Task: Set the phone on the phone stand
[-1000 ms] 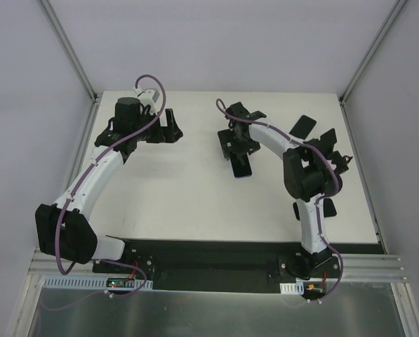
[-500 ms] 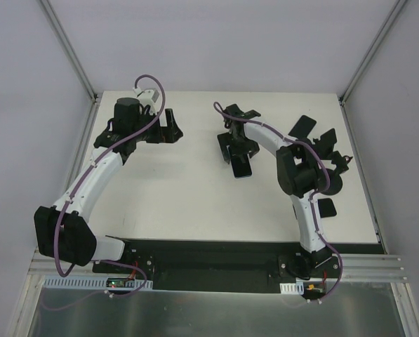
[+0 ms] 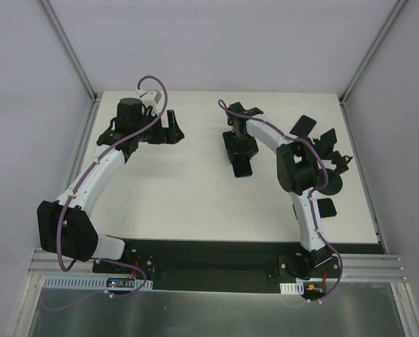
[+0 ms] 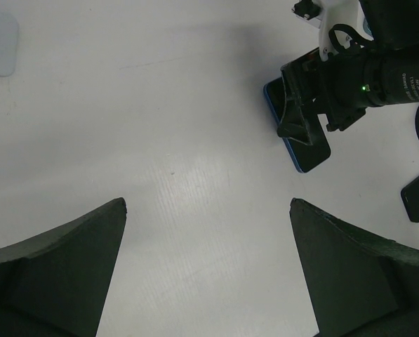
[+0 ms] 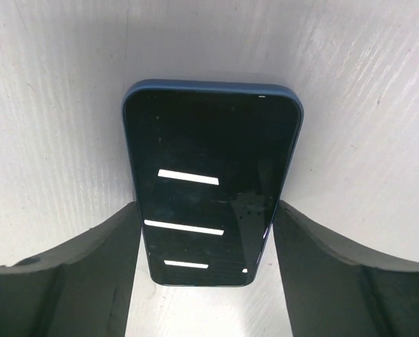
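Straddling the phone point(image 5: 209, 189), which is lying flat and screen-up on the bench point(image 5: 356, 77), the right hand point(image 5: 206, 225) is holding its fingers closed on the long edges. The left hand point(image 4: 208, 210) is hovering released, well apart.

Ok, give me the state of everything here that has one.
phone: flat on the table, screen up and dark, gripped by the right gripper.
right gripper: closed on the phone, jaws either side of it.
left gripper: open, empty.
phone stand: empty.
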